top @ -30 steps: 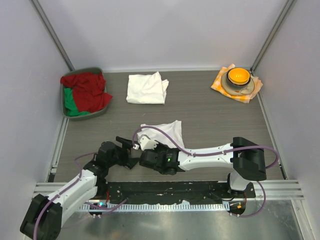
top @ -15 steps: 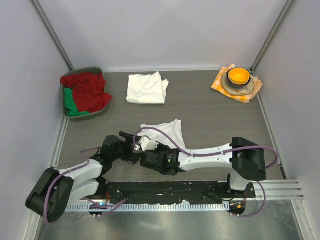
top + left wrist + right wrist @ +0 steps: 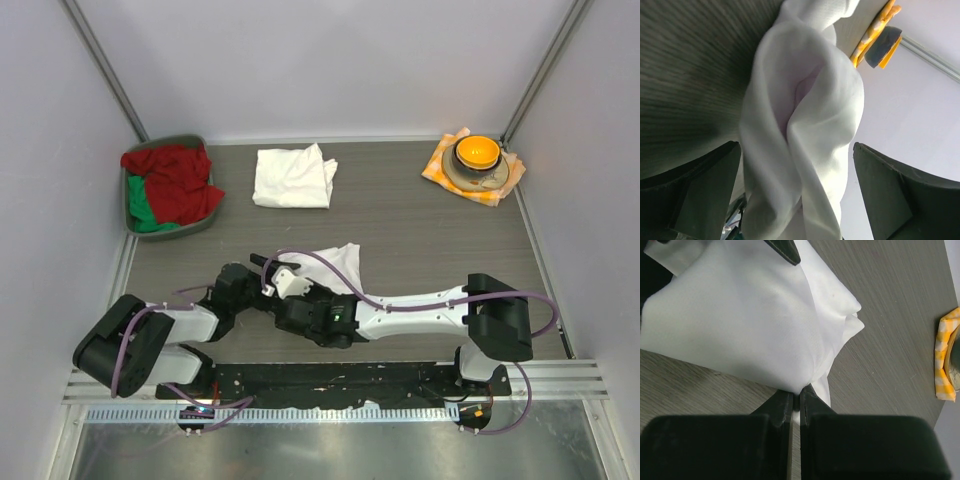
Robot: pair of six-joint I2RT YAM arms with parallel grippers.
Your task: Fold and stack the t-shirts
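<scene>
Left tool (image 3: 262,270) advanced toward t-shirt (image 3: 337,262); bin (image 3: 185,231) holds cloths (image 3: 175,182).

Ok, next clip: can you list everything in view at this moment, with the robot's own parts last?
folded t-shirt: one, white, far middle of the table
near t-shirt: one, white, rumpled, centre of the table by the grippers
tray: one, grey, far left corner
red cloth: one, red, heaped in the tray
green cloth: one, green, in the tray, partly under the red cloth
checked cloth: one, orange and white, far right corner
bowl: one, orange inside, on the checked cloth
table: one, grey wood-grain
left gripper: one, black, open, fingers either side of the near t-shirt
right gripper: one, black, shut on the near t-shirt's edge
</scene>
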